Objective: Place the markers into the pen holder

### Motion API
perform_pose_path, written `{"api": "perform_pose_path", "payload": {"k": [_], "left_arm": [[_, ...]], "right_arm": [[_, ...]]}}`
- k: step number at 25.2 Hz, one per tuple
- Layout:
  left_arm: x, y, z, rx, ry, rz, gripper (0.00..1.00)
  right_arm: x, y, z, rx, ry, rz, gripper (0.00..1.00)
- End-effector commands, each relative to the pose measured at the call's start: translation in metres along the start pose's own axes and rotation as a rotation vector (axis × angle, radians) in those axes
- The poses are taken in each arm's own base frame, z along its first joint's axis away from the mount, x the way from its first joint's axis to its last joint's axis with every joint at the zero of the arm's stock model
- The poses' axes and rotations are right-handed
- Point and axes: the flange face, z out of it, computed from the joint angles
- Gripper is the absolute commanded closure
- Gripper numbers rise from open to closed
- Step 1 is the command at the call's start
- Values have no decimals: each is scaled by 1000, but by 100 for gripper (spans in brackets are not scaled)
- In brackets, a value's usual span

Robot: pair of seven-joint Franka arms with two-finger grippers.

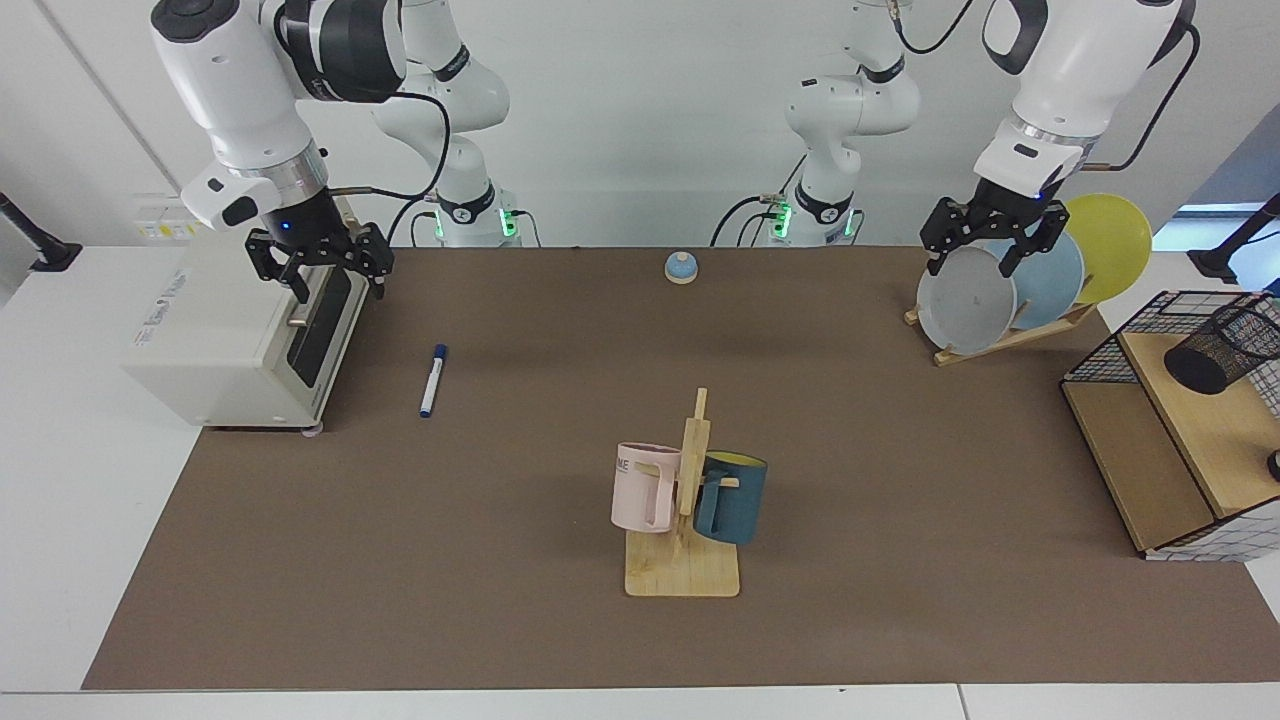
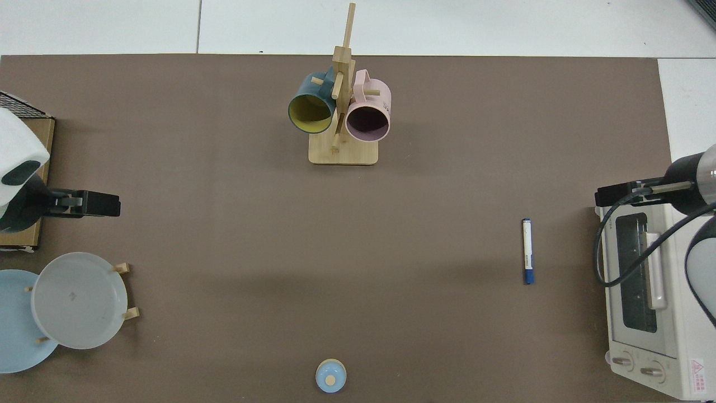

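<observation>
I see the marker [image 1: 432,380] flat on the worktop [image 1: 500,560] near my right pincer [image 1: 322,272], fingers apart and empty like the waiting left pincer [image 1: 985,250], so it may roll away, and the far holder [image 1: 1222,348] lies tilted.

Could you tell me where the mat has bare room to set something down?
The widest bare stretch lies between the marker and the plate rack, behind the mug stand, broken only by the bell. The mat's front strip before the stand is bare too. It is crowded only at one end, by the basket frame.
</observation>
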Motion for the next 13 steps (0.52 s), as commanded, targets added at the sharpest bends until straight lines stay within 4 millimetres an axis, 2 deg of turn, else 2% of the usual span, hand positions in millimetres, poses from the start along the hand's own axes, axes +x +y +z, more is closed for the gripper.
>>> {"api": "perform_pose_path", "payload": {"k": [1, 13], "left_arm": [[23, -5, 3, 3, -44, -8, 0], [22, -3, 4, 3, -33, -2, 0]], "right_arm": [[-7, 5, -3, 0, -9, -10, 0], [-7, 9, -4, -5, -8, -8, 0]]}}
